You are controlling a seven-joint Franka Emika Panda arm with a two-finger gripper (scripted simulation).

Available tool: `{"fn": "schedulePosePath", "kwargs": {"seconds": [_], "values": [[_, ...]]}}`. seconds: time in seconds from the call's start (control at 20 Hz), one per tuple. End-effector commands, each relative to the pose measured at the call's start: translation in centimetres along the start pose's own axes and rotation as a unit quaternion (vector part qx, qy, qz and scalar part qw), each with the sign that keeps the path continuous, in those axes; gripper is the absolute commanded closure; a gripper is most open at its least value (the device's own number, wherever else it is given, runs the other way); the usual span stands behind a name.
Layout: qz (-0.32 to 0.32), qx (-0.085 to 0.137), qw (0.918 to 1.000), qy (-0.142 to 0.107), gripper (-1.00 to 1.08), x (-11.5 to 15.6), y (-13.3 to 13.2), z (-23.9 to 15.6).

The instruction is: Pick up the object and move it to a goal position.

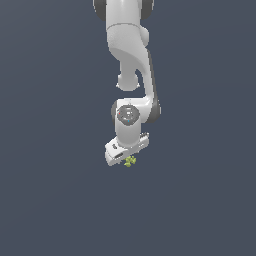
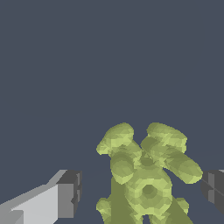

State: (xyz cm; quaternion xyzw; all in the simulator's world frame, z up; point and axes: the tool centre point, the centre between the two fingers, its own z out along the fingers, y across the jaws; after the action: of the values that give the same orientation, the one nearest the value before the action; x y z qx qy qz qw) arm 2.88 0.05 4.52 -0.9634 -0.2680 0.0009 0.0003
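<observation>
The object (image 2: pixel 146 179) is a small yellow-green piece with a knobbly, faceted surface. In the wrist view it shows several short, rounded lobes spreading out from a thicker middle, where a ring-shaped boss with a dark central hole faces the camera. Two lobes reach away from the tool, side by side, and further stubs show lower down, partly cut off by the picture's edge.

The tool (image 2: pixel 142 188) stands wide: its two dark-padded fingers (image 2: pixel 70 192) lie on either side of the object, the left one with a visible gap to it, the right one meeting a lobe in the wrist view. The object sits between them, nearer one finger than the other.

In the exterior view the white arm (image 1: pixel 131 60) hangs down with the tool (image 1: pixel 126 156) tilted, and the object (image 1: pixel 130 161) shows as a tiny green speck right at its tip, against a plain dark grey-blue backdrop.
</observation>
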Motion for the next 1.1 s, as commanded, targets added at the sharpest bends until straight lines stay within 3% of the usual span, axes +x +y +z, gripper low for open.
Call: {"fn": "schedulePosePath", "kwargs": {"seconds": [0.0, 0.05, 0.1, 0.7, 1.05], "values": [[0.000, -0.001, 1.0000, 0.001, -0.92, 0.1, 0.1, 0.3], [0.000, -0.001, 1.0000, 0.001, -0.92, 0.1, 0.1, 0.3], [0.000, -0.001, 1.0000, 0.001, 1.08, 0.1, 0.1, 0.3], [0.000, -0.001, 1.0000, 0.001, 1.08, 0.2, 0.0, 0.2], [0.000, -0.001, 1.0000, 0.001, 1.08, 0.6, -3.0, -0.8]]}}
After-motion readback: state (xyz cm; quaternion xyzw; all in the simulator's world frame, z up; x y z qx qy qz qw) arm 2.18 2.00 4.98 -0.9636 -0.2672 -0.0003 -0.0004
